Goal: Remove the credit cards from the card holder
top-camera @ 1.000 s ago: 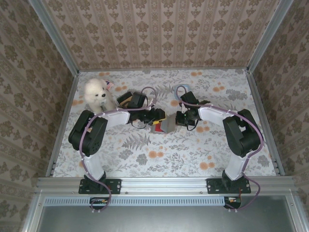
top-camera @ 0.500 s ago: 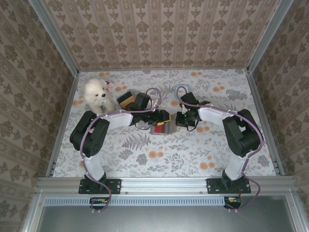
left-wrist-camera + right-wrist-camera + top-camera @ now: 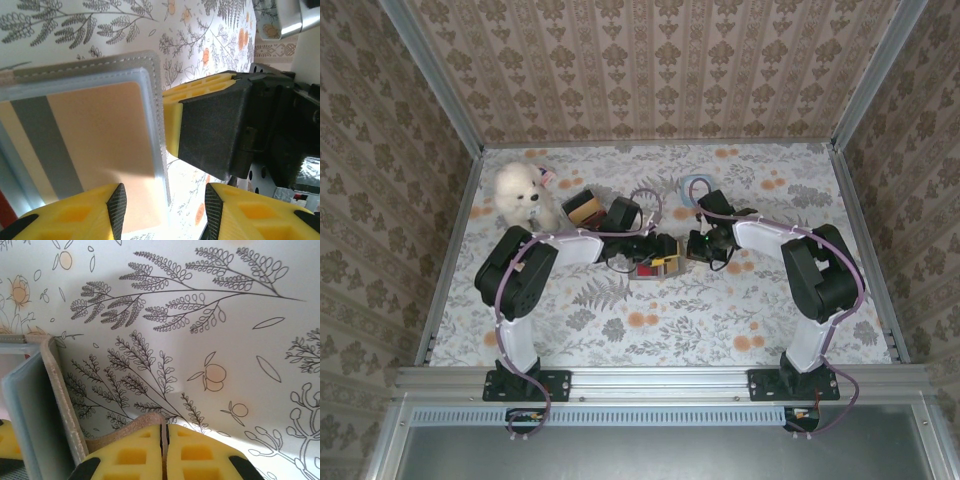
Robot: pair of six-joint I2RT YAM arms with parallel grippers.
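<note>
In the middle of the flowery table cloth (image 3: 225, 315), between the two arms, is the flat grey-brown card holder (image 3: 90, 67). It has a stitched rim and pale grey-blue pockets inside, and it is spread open. The right gripper (image 3: 164, 450) comes in from the right. Its yellow fingers (image 3: 200, 455) are pressed tight together, pinching the thin right edge of the card holder. The left gripper (image 3: 165, 207) comes in from the left and is right beside the other one. Its yellow fingers (image 3: 75, 217) stand apart, one over the pocket and one out past the holder's edge, and they squeeze nothing. A flat orange credit card with a grey stripe (image 3: 100, 135) lies against the grey-blue pocket; how deep it sits cannot be told. From above, a bit of a red credit card (image 3: 645, 271) shows at the near left side of the holder. At the far left of the table sits a fluffy white toy dog (image 3: 520, 193). Just to its right lies a chunky black and tan block (image 3: 585, 207).
</note>
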